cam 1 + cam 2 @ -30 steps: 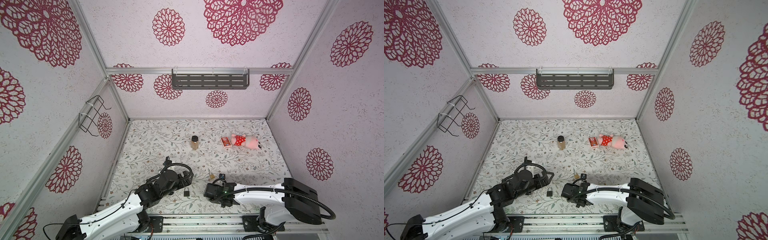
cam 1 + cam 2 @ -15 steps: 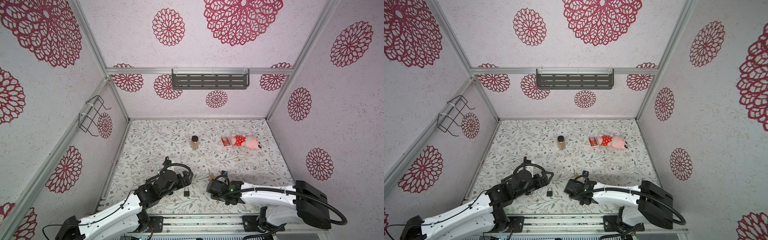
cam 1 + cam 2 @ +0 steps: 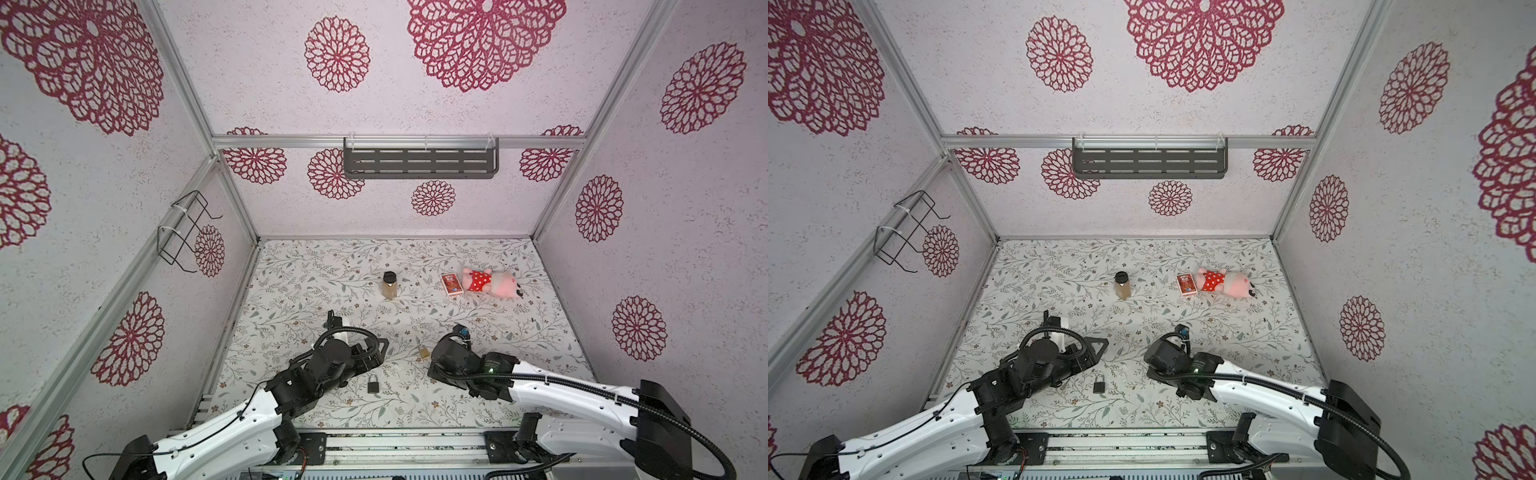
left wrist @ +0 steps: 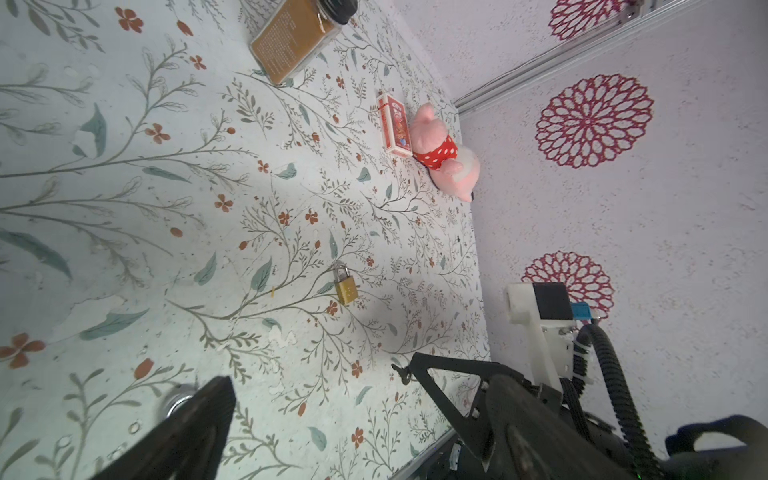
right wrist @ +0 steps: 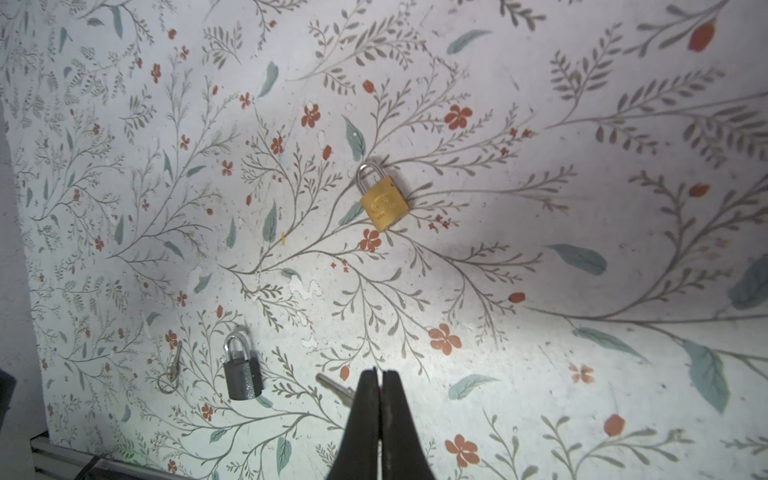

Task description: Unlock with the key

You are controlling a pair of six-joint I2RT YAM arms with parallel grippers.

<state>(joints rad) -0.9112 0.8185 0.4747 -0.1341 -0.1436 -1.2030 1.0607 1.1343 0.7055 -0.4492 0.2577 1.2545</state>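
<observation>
The key is being pinched in the right hand near the brass padlock; its blade must be squared to that padlock before insertion.

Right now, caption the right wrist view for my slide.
Shut right gripper over floral tabletop: silver key beside its tip, brass padlock ahead, grey padlock and ringed key aside.

left tool spread wide, raised | right tool pinched on key
</observation>
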